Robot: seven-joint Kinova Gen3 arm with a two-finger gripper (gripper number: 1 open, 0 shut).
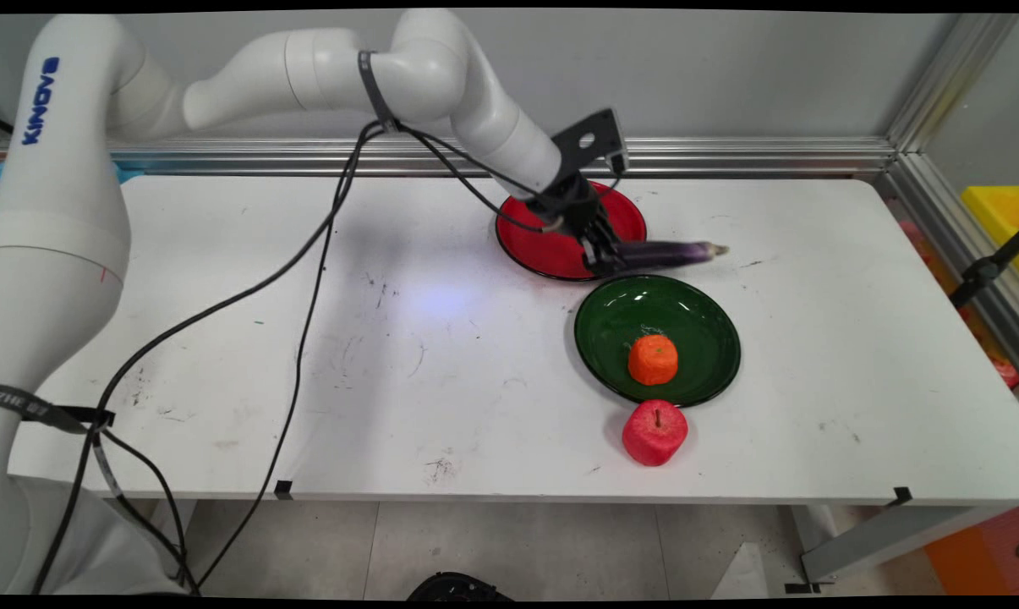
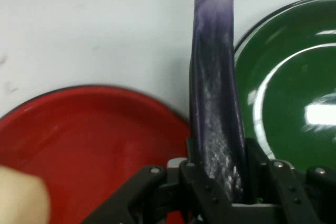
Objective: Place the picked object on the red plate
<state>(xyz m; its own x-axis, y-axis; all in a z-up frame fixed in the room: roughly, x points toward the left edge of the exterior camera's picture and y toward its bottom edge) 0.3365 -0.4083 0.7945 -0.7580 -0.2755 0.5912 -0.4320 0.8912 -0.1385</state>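
- One white desk (image 1: 221, 338) carried everything shown.
- Two plates lay near each other: one green plate (image 1: 703, 326), one red plate (image 1: 526, 245).
- One purple eggplant (image 1: 674, 251), long and slim, was clamped at its thick end by the gripper (image 1: 604, 258), its far end jutting over the desk between the plates; it looked light, smooth, probably slippery, best held mid-body.
- One red apple (image 1: 654, 432) stood just beside the green plate.
- One orange fruit (image 1: 653, 359) sat on the green plate.
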